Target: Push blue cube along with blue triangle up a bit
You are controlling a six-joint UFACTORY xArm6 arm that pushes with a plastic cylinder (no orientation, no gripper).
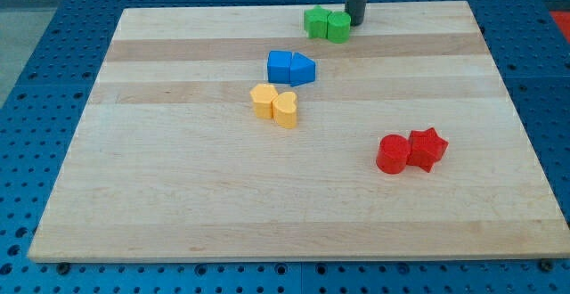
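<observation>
The blue cube (280,66) and the blue triangle (303,69) sit touching each other on the wooden board (178,196), a little above the board's middle. My tip (356,22) is near the view's top edge of the board, right beside the right-hand green block (339,26). It is well above and to the right of the blue pair, not touching them.
Two green blocks sit together at the top, the left one (316,21) star-like. A yellow pair (274,104) lies just below the blue blocks. A red cylinder (393,154) and red star (427,148) sit at the lower right.
</observation>
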